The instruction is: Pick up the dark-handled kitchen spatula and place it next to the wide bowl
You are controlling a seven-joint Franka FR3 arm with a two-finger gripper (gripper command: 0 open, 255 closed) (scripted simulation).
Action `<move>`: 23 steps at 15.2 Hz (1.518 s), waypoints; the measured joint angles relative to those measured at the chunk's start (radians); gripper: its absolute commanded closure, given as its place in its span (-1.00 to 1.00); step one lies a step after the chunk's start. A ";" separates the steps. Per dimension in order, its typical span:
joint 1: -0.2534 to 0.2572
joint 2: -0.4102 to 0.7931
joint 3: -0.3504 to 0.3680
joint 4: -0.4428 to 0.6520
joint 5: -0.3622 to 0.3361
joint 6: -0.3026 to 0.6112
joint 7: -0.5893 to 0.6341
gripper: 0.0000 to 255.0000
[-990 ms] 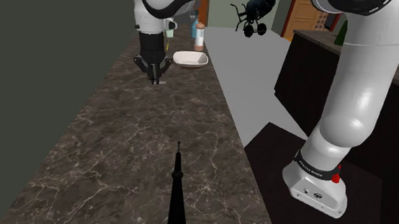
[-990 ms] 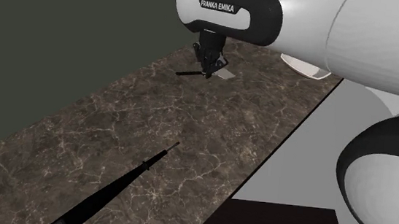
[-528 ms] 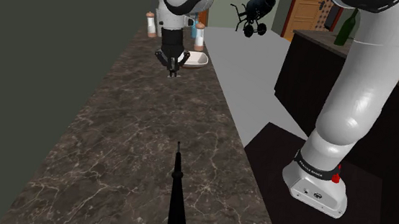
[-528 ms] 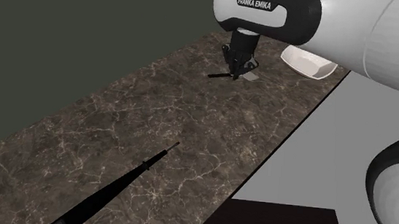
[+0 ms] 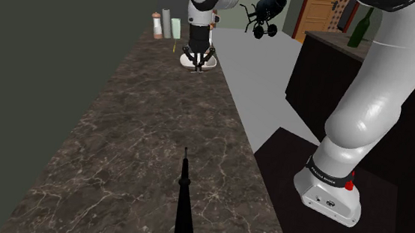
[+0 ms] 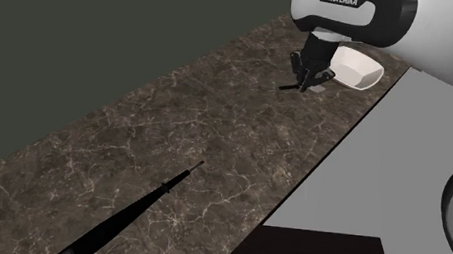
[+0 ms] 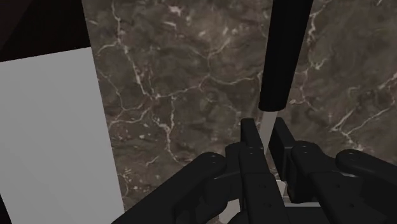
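— Black and thin, that long pointed rod (image 5: 183, 200) nearest the shoulder camera: is it the thing to fetch?
— No. It lies flat on the dark brown veined marble desk (image 5: 153, 123), well apart from the work. The task's thing is farther along. The dark-handled kitchen spatula with a pale blade (image 7: 284, 57) is clenched in the all-black tool (image 6: 309, 80), whose fingers pinch the pale neck just below the handle.
— Why grip it there and not on the handle?
— My guess is that the neck is flat and thin, so the two fingers close squarely on it. The handle then sticks out to one side, as the second exterior view shows.
— And why so low?
— The tool hangs close over the desk just beside the wide white bowl (image 6: 358, 68), on its near side in the shoulder view. That reads as the set-down spot, so the carry looks nearly done. Whether the blade touches the marble I cannot tell.
— Anything beyond?
— Three small upright containers (image 5: 157, 26) stand past the bowl by the wall, away from the drop.
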 measured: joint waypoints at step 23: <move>-0.023 0.105 -0.031 -0.161 -0.037 0.258 -0.041 1.00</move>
